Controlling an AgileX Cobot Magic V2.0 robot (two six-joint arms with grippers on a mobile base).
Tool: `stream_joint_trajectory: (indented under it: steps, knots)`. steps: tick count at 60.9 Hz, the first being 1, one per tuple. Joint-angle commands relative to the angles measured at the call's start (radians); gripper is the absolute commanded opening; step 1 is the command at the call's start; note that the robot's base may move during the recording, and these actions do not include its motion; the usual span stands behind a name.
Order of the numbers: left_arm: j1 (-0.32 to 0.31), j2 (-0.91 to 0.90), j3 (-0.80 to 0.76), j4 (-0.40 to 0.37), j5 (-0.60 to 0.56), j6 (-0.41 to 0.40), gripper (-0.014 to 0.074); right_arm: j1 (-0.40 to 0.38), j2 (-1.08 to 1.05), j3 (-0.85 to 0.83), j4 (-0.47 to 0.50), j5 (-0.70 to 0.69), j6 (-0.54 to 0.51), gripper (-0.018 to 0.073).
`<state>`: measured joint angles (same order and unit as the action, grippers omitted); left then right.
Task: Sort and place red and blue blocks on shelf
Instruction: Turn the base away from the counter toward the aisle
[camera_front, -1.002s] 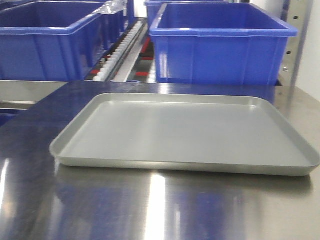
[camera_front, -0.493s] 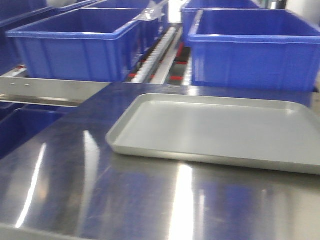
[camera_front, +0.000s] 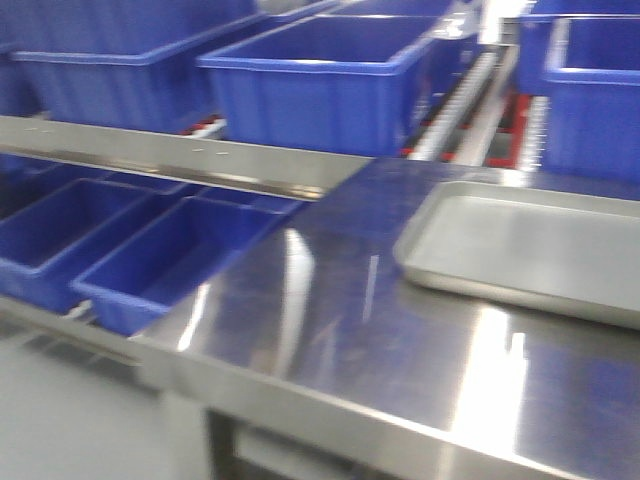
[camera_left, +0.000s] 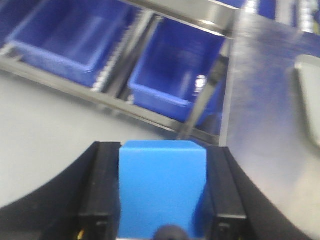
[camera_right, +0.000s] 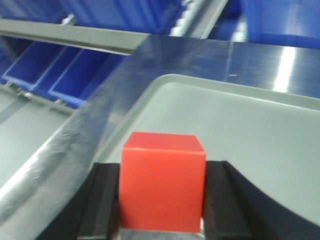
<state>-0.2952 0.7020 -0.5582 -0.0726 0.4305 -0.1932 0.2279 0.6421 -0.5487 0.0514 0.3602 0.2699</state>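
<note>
My left gripper (camera_left: 162, 200) is shut on the blue block (camera_left: 162, 187), held in the air beyond the table's left edge, above the floor and the lower bins. My right gripper (camera_right: 162, 192) is shut on the red block (camera_right: 162, 180), held over the near left corner of the grey tray (camera_right: 240, 120). The shelf shows in the front view as a brushed-steel rail (camera_front: 170, 160) with white roller tracks (camera_front: 465, 100) behind it. Neither gripper shows in the front view.
Big blue bins (camera_front: 330, 85) stand on the upper shelf level, and lower blue bins (camera_front: 170, 260) sit left of the steel tabletop (camera_front: 340, 320). The grey tray (camera_front: 520, 250) lies on the table's right. The table's left edge (camera_left: 225, 100) runs beside the left gripper.
The front view has swung left: the tray slid from the middle to the right edge of the picture, and the lower bins and the table's left corner have come into view.
</note>
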Motion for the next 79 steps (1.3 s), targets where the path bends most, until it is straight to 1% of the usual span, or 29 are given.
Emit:
stream_joint_trajectory:
  steps: [1,79]
  knots:
    - [0.003,-0.004,-0.03,-0.004,-0.082,-0.003,0.0125,-0.005,-0.003,-0.028,-0.002,-0.091,-0.002,0.0063]
    - [0.003,-0.004,-0.03,-0.004,-0.082,-0.003,0.0125,-0.005,-0.003,-0.028,-0.002,-0.091,-0.002,0.0063]
